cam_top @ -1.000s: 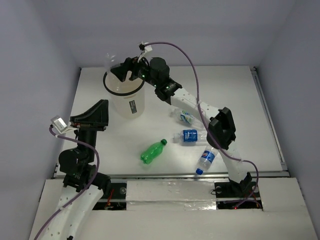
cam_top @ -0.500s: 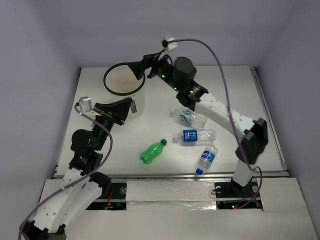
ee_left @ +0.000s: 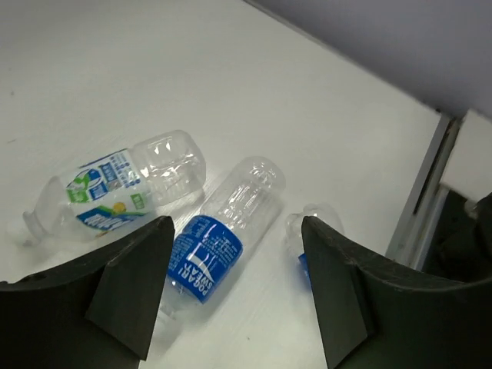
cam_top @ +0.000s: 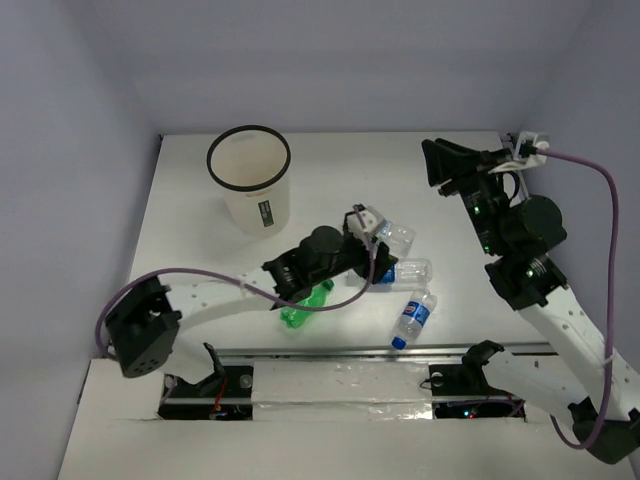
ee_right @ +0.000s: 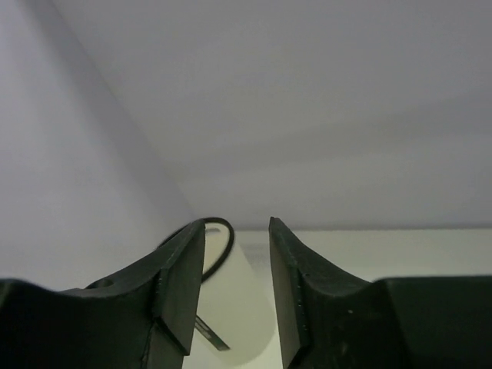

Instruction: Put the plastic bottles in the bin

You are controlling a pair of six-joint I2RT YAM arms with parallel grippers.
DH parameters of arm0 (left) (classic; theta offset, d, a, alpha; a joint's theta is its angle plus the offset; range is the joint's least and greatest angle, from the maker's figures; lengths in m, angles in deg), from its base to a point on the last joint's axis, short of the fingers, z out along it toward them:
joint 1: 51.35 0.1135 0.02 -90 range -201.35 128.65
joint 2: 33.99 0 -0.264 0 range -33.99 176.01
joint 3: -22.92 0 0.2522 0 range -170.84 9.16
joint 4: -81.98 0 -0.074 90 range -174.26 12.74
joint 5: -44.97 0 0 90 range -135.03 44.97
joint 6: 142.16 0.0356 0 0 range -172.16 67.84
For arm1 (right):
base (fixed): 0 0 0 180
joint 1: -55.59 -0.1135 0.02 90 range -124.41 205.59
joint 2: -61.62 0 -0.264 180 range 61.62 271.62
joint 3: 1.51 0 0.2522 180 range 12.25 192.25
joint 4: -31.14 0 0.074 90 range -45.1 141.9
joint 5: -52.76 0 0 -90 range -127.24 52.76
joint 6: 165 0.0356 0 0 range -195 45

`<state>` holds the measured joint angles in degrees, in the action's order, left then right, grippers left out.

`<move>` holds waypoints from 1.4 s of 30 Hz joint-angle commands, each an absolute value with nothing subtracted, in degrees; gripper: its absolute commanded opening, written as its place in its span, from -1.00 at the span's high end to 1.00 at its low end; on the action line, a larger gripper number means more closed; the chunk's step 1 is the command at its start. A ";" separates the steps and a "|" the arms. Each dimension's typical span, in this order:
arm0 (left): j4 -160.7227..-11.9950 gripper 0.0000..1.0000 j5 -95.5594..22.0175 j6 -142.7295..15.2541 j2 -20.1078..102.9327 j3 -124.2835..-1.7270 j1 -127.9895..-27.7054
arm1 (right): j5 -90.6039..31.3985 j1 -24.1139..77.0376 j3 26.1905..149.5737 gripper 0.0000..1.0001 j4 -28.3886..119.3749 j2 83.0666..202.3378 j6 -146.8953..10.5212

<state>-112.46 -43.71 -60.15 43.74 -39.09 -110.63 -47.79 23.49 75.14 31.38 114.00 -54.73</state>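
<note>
The white bin (cam_top: 250,190) with a black rim stands at the back left. Three clear plastic bottles lie mid-table: one with a green-white label (cam_top: 388,233), one with a blue label (cam_top: 398,272), another blue-labelled one (cam_top: 412,316). The green bottle (cam_top: 303,303) lies partly under my left arm. My left gripper (cam_top: 368,258) hangs open above the blue-labelled bottle (ee_left: 215,244), with the green-white one (ee_left: 115,188) to its left. My right gripper (cam_top: 435,160) is raised at the far right, jaws apart and empty, pointing toward the bin (ee_right: 234,307).
Grey walls enclose the table on the left, back and right. A metal rail (cam_top: 535,230) runs along the right edge. The table's front edge (cam_top: 350,350) is just behind the arm bases.
My left arm swung from beside the bin to the middle bottles and opened. My right arm drew back from over the bin to the far right, its jaws narrowing. The clear bottle over the bin is gone.
</note>
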 commanded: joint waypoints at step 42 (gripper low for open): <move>-99.98 0.20 -43.19 -59.36 76.67 -59.40 -125.53 | -61.41 24.83 66.74 -0.55 51.22 101.09 -56.98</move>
